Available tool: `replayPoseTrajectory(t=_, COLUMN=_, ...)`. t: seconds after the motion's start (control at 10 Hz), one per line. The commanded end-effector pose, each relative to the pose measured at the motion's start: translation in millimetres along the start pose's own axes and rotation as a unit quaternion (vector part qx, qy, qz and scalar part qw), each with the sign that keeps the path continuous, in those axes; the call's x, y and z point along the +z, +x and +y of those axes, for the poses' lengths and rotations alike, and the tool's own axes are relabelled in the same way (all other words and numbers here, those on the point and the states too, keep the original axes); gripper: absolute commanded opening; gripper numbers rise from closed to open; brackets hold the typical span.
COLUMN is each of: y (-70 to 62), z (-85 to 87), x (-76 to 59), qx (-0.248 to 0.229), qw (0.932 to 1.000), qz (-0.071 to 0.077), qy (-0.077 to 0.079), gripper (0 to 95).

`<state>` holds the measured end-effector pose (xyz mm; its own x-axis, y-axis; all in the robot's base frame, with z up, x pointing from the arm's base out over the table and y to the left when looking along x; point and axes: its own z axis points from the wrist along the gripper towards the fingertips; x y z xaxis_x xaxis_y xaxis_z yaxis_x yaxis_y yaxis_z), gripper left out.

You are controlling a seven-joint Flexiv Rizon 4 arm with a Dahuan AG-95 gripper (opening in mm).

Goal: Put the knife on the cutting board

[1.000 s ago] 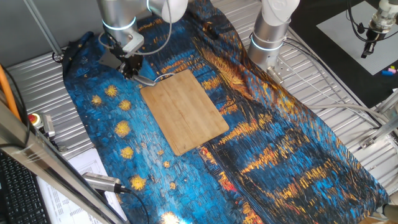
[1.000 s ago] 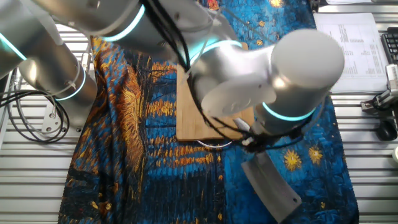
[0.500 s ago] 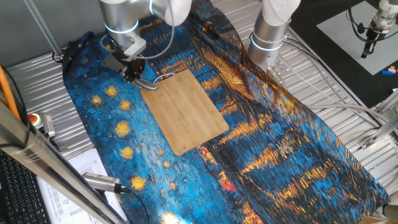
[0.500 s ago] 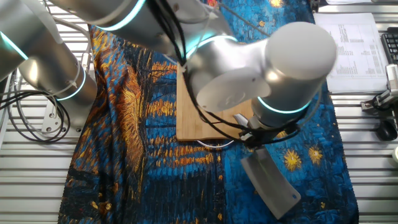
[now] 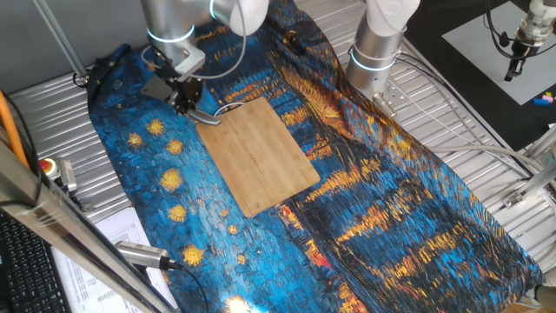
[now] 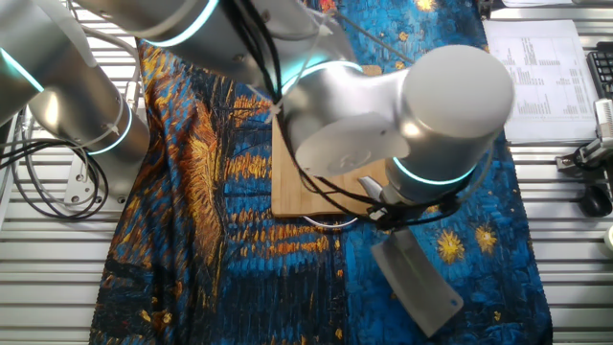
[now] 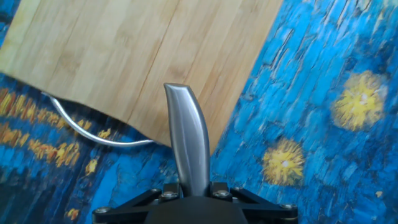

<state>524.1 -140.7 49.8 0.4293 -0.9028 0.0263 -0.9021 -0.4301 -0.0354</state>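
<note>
My gripper point(image 5: 184, 99) is shut on the knife, a cleaver. In the hand view its silvery handle point(image 7: 188, 137) sticks out ahead of the gripper point(image 7: 189, 186) and reaches over a corner of the bamboo cutting board point(image 7: 124, 50). In the other fixed view the broad grey blade point(image 6: 418, 285) hangs out behind the gripper point(image 6: 383, 213), over the blue cloth beside the board point(image 6: 287, 182). In one fixed view the board point(image 5: 258, 155) lies flat in the middle of the cloth, and the gripper is at its far left corner, by the wire loop point(image 5: 228, 108).
A blue and orange painted cloth point(image 5: 365, 217) covers the table. A second arm's base point(image 5: 375, 52) stands at the back. A red button point(image 5: 48, 165), a handle-like tool point(image 5: 143, 254) and papers point(image 5: 122, 235) lie at the left front edge.
The gripper has shifted slightly toward the board's corner with the knife in it. The board has not moved.
</note>
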Motion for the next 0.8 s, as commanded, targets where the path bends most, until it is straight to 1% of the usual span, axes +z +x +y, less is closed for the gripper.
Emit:
replayPoseTrajectory(t=0.1, y=-5.3, z=-2.9, x=-1.3, qx=0.005, qw=1.0000, qz=-0.004, qy=-0.002, gripper=0.0)
replayPoseTrajectory(t=0.2, y=-10.1, z=-7.1, x=-0.8, qx=0.010, qw=0.9999, qz=-0.008, qy=-0.003, gripper=0.0)
replayPoseTrajectory(t=0.4, y=-22.4, z=-16.5, x=-3.5, qx=0.015, qw=0.9998, qz=-0.008, qy=-0.009, gripper=0.0)
replayPoseTrajectory(t=0.6, y=-38.8, z=-26.7, x=-6.0, qx=0.022, qw=0.9996, qz=-0.010, qy=-0.013, gripper=0.0)
replayPoseTrajectory(t=0.7, y=-48.1, z=-30.6, x=-6.9, qx=0.035, qw=0.9992, qz=-0.009, qy=-0.017, gripper=0.0)
replayPoseTrajectory(t=0.8, y=-53.8, z=-33.3, x=-7.2, qx=0.042, qw=0.9989, qz=-0.007, qy=-0.019, gripper=0.0)
